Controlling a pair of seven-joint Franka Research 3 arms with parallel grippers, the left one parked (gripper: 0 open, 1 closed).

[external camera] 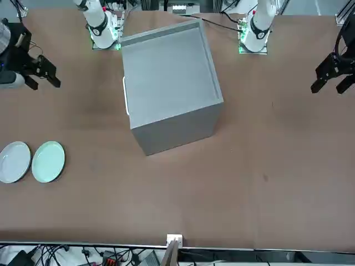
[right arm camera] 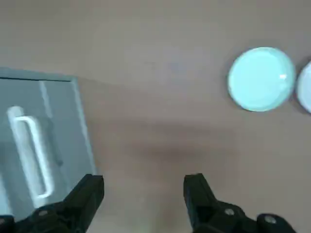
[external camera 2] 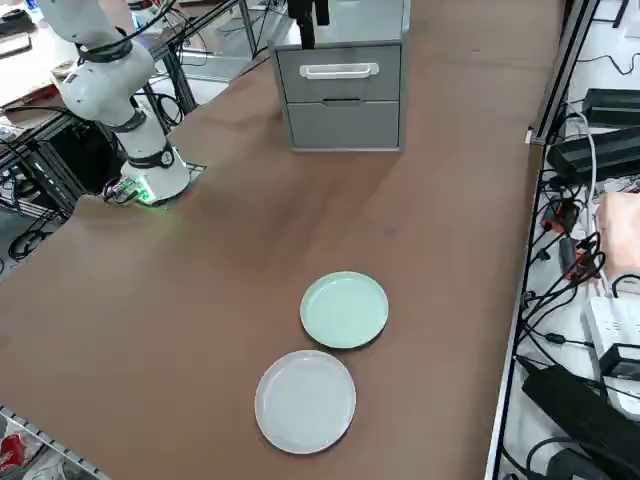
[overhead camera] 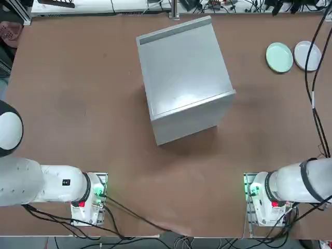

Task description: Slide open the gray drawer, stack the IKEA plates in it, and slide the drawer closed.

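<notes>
Two plates lie side by side on the brown surface in the top view, mint green plate and white plate, well right of the gray cabinet. Front view: the right gripper hangs above the surface's edge. Right side view: the gray drawer is shut, its handle lying horizontal (contents hidden). Right wrist view: the gripper's fingers stand apart, holding nothing.
</notes>
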